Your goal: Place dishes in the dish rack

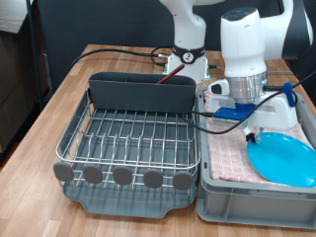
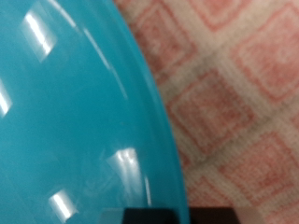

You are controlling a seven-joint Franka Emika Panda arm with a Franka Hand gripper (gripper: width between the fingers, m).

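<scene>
The light-blue plate (image 1: 284,158) lies tilted in the grey crate (image 1: 247,204) lined with pink checked cloth, at the exterior view's right. My gripper (image 1: 250,134) is lowered into the crate at the plate's left rim. In the wrist view the plate (image 2: 65,112) fills most of the picture, very close, with the cloth (image 2: 234,93) beside it and a dark fingertip (image 2: 173,216) at the plate's rim. The dish rack (image 1: 74,130), with its wire grid, cutlery box (image 1: 138,94) and knobs (image 1: 123,176), stands at the left, empty but for a brown utensil in the cutlery box. The mug is out of view.
The rack and crate stand side by side on a wooden table (image 1: 49,99). The robot's base (image 1: 188,54) and black cables (image 1: 128,51) are behind the rack. A black cable (image 1: 286,94) hangs by the wrist.
</scene>
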